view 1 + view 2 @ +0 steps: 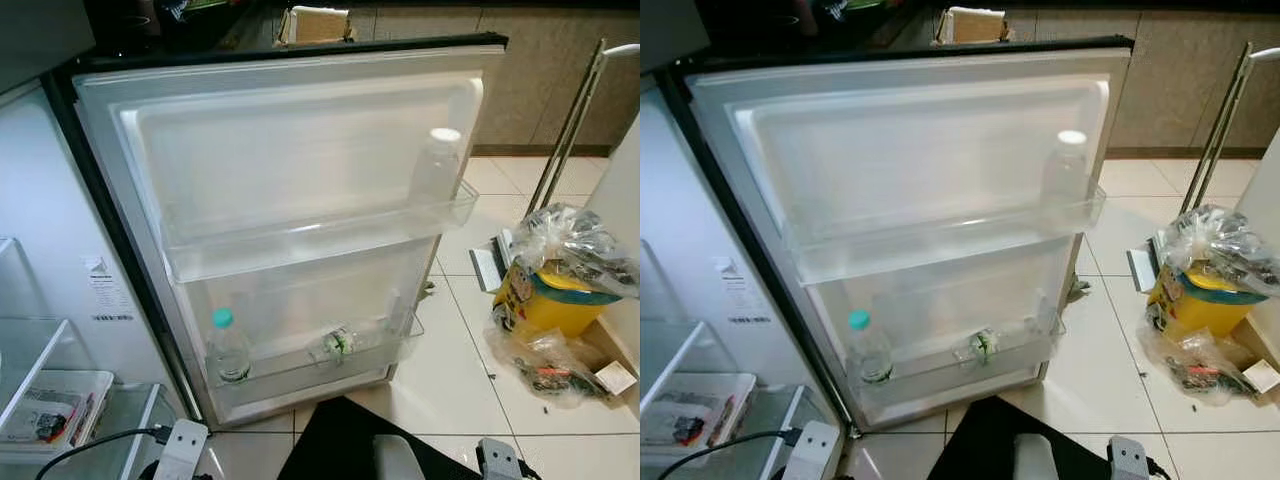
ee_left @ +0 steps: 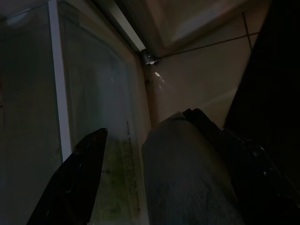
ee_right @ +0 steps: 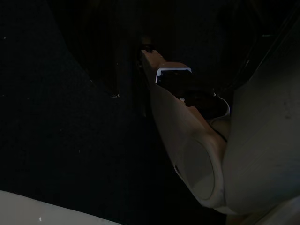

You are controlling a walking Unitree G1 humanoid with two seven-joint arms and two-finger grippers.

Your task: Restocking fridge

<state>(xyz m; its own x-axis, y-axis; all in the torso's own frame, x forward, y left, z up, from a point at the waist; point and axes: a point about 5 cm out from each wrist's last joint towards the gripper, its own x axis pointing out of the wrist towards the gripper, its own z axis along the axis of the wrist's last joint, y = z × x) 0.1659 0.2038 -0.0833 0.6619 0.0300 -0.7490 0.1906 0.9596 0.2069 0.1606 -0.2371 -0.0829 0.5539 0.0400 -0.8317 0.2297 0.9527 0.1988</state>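
Note:
The fridge door stands wide open towards me. Its upper door shelf holds a clear bottle with a white cap at the right end. On the lower door shelf a bottle with a teal cap stands upright at the left, and a small clear bottle lies on its side near the middle. Both arms hang low, with the left wrist and right wrist at the bottom of the view. My left gripper is open beside the fridge's glass drawer front, close to the floor.
Inside the fridge at the left, glass shelves hold a white tray with packets. A yellow bin with plastic bags sits on the tiled floor at the right, near a leaning metal frame. A cardboard box sits beyond the door.

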